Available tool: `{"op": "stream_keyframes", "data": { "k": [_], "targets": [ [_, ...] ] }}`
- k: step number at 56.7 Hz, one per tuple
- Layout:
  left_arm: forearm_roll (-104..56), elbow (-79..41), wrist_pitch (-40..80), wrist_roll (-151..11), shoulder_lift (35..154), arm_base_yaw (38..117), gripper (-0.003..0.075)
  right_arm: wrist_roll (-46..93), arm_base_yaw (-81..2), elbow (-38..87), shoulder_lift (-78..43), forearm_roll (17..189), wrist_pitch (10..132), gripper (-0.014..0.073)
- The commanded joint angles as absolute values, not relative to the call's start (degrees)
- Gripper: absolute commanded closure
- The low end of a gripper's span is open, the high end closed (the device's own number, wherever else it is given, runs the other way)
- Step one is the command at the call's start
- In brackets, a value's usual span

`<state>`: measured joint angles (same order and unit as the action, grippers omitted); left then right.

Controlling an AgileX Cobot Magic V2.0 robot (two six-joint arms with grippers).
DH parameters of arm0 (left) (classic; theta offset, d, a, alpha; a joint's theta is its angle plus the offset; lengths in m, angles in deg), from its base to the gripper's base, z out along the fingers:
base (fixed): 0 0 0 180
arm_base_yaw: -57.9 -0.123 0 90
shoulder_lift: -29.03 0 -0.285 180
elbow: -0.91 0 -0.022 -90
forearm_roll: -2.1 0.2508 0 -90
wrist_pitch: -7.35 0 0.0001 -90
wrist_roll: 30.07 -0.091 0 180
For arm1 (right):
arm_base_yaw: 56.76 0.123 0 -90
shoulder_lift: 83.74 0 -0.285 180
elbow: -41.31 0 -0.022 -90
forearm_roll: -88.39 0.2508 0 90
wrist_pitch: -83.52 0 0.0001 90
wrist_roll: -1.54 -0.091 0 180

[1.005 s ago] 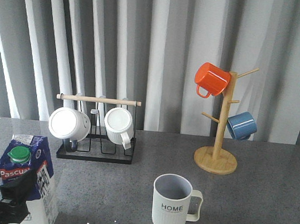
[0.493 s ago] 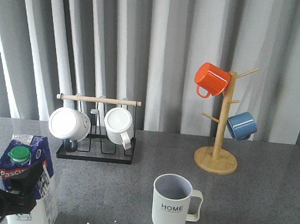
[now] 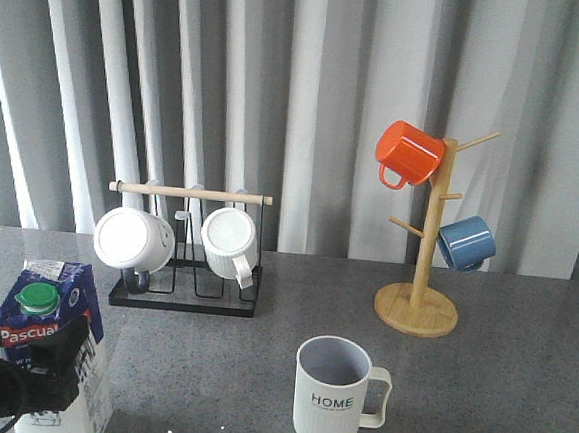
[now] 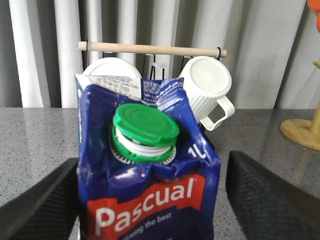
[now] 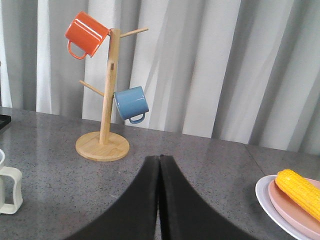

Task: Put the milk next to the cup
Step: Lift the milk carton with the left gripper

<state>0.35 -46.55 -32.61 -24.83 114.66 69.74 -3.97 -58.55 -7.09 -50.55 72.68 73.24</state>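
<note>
The milk (image 3: 66, 297) is a blue carton with a green cap and a red "Pascual" label, standing upright at the table's front left. In the left wrist view the milk (image 4: 145, 200) fills the middle. My left gripper (image 3: 22, 358) is open with one finger on each side of the carton (image 4: 152, 165); one finger is against its side, the other stands a little apart. The cup (image 3: 331, 395), a ribbed pale mug lettered "HOME", stands at the front centre, well right of the milk; its handle (image 5: 10, 190) shows in the right wrist view. My right gripper (image 5: 159, 158) is shut and empty above the table.
A black rack (image 3: 185, 299) with a wooden bar holds white mugs behind the milk. A wooden mug tree (image 3: 418, 307) at the back right carries an orange mug (image 3: 408, 153) and a blue mug (image 3: 465, 242). A plate (image 5: 265, 196) with corn (image 5: 297, 189) lies at the far right.
My left gripper has moved forward so that its fingers now stand on both sides of the milk carton. The carton and the cup have stayed in place.
</note>
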Motion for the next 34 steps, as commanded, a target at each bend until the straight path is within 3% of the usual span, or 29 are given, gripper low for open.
{"op": "stream_keyframes", "data": {
  "k": [1, 34],
  "targets": [
    [-0.20, -44.88, -37.34, -24.89, 113.74, 70.00, 0.0163, -3.82, -58.89, -5.57, -50.28, 71.99, 77.35, 0.0599],
    [-0.20, -42.21, -38.32, -26.28, 115.81, 70.00, 0.0163, -3.82, -58.89, -5.57, -50.28, 71.99, 77.35, 0.0599]
  ]
}}
